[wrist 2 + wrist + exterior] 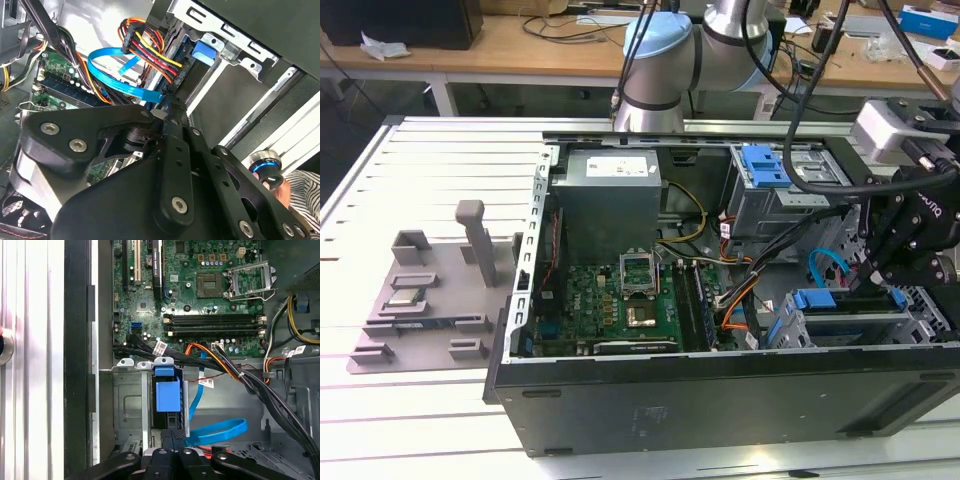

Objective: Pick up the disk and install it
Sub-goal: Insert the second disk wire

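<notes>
I see the disk (167,401) sitting edge-up in the metal drive cage (129,400) at a front corner of the open computer case (720,400), its blue plastic tab facing me in the first wrist view. In the exterior view the same disk (850,305) shows as a dark slab with blue ends, slotted into the cage by the case's front wall, toward the exterior view's right. My gripper (172,437) hangs right at the disk's near end, its black fingers drawn together into a narrow tip that seems to meet the disk's edge; I cannot tell whether they grip anything. A blue flat cable (220,431) loops just beside the disk, and a bundle of red, yellow and orange wires (150,50) runs nearby. Beyond the cage lies the green motherboard (620,300) with its open processor socket (248,277). A grey parts tray (430,310) rests on the table outside the case.
</notes>
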Motion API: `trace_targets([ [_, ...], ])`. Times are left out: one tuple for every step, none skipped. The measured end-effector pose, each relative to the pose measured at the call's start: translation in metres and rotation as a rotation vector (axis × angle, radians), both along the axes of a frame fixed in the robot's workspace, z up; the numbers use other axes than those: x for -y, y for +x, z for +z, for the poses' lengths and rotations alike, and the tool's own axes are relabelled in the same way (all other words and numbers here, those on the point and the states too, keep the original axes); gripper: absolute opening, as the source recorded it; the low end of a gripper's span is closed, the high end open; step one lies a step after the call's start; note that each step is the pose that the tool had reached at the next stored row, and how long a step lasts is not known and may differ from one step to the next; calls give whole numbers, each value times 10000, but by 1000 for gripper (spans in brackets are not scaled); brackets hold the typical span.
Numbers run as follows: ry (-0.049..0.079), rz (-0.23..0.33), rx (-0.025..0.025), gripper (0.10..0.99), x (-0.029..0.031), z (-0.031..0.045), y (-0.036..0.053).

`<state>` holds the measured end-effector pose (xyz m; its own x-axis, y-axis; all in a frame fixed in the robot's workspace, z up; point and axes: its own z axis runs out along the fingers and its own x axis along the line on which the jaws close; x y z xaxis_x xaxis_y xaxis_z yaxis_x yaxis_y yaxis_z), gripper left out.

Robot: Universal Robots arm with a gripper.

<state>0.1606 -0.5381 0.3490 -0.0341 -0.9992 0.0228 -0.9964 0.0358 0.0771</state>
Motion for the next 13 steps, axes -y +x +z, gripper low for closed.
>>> trace_targets([
  [-1, -13, 1, 102, 1, 6, 0],
  [4, -46, 1, 102, 2, -22, 0],
  [9, -48, 1, 102, 2, -48, 0],
  [3, -49, 2, 102, 4, -73, 0],
  [6, -48, 1, 102, 4, -74, 0],
  [7, -49, 1, 102, 4, -75, 0],
  [2, -48, 2, 102, 5, -70, 0],
  [3, -48, 2, 102, 1, -25, 0],
  [-21, -49, 2, 102, -7, 26, 0],
  [-22, -49, 1, 102, -8, 33, 0],
  [-17, -48, 1, 102, -8, 32, 0],
  [-18, -48, 1, 102, -8, 33, 0],
  [-15, -48, 1, 102, -8, 33, 0],
])
